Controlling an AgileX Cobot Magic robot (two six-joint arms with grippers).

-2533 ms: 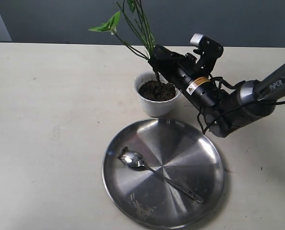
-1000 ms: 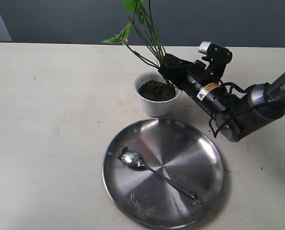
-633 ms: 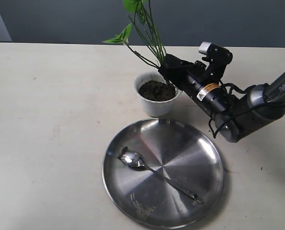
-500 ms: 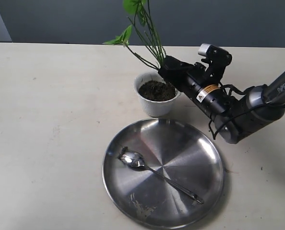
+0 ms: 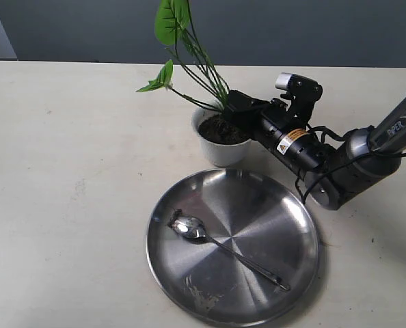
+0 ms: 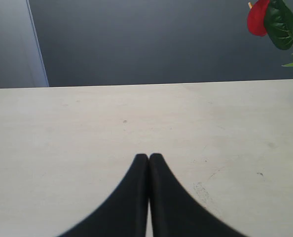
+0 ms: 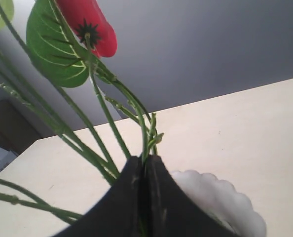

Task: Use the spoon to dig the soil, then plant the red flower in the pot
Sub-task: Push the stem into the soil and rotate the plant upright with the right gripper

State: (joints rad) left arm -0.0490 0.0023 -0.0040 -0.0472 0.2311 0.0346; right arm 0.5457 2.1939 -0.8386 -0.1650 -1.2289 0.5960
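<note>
The white scalloped pot (image 5: 220, 147) stands behind the steel plate and holds dark soil (image 5: 215, 130). My right gripper (image 5: 230, 104) is shut on the stems of the red flower (image 5: 189, 61) right over the pot's far rim. The wrist view shows the stems (image 7: 104, 116) clamped between the shut fingers, a red bloom (image 7: 90, 24) above and the pot's rim (image 7: 220, 197) beside them. The spoon (image 5: 223, 249) lies in the plate, bowl to the left. My left gripper (image 6: 149, 157) is shut and empty over bare table, with a red bloom (image 6: 257, 17) far off.
The large round steel plate (image 5: 285, 205) sits in front of the pot with soil crumbs (image 5: 199, 295) near its front rim. The right arm (image 5: 333, 164) stretches over the table to the right of the pot. A dark wall backs the table.
The right gripper has lowered and tilted toward the pot, bringing the flower's stem base down to the rim and soil. The leaves have swung left. Spoon and plate are unmoved.
</note>
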